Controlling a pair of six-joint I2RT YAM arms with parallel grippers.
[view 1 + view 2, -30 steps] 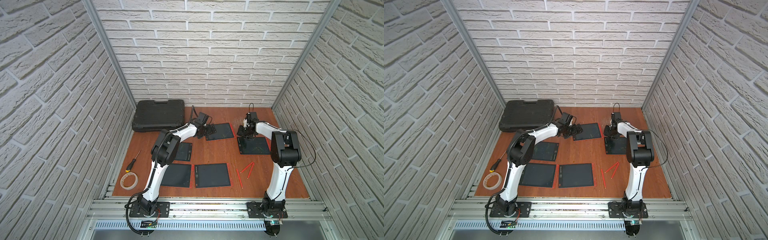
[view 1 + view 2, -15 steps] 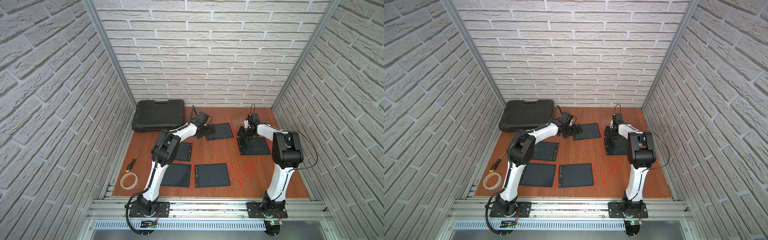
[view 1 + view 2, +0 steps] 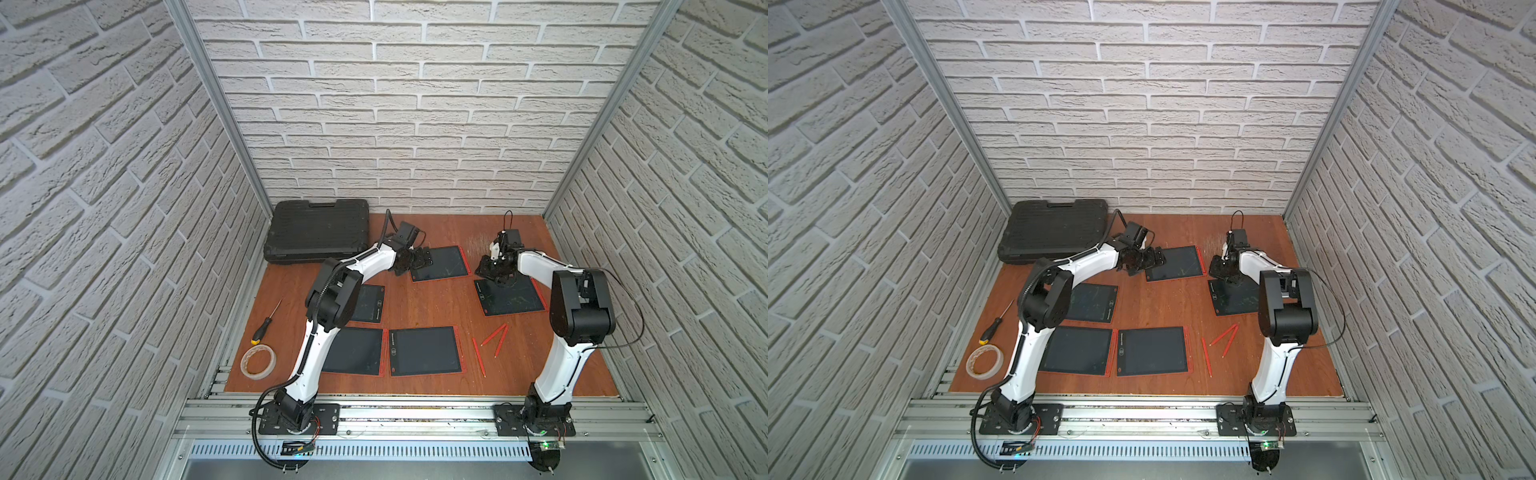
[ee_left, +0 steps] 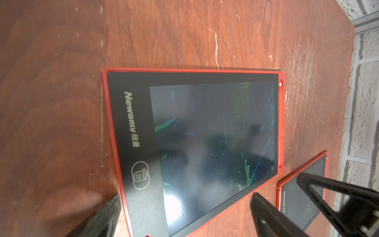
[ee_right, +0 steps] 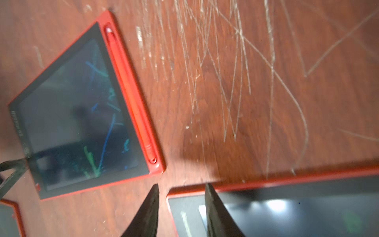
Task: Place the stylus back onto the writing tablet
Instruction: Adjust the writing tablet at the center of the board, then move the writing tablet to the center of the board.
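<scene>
Stylus [image 5: 130, 92] in tablet [image 5: 71, 112] slot, plainest from right wrist; left tool [image 3: 422, 261], right tool [image 5: 181, 190] apart.

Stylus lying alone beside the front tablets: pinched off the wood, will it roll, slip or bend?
Likely stiff and light: the stylus looks like a thin, straight stick. It lies flat on the table, so the jaws get little height to grip and it may skid or spin. Its slim shape suggests it could roll; cross-section unclear.
</scene>
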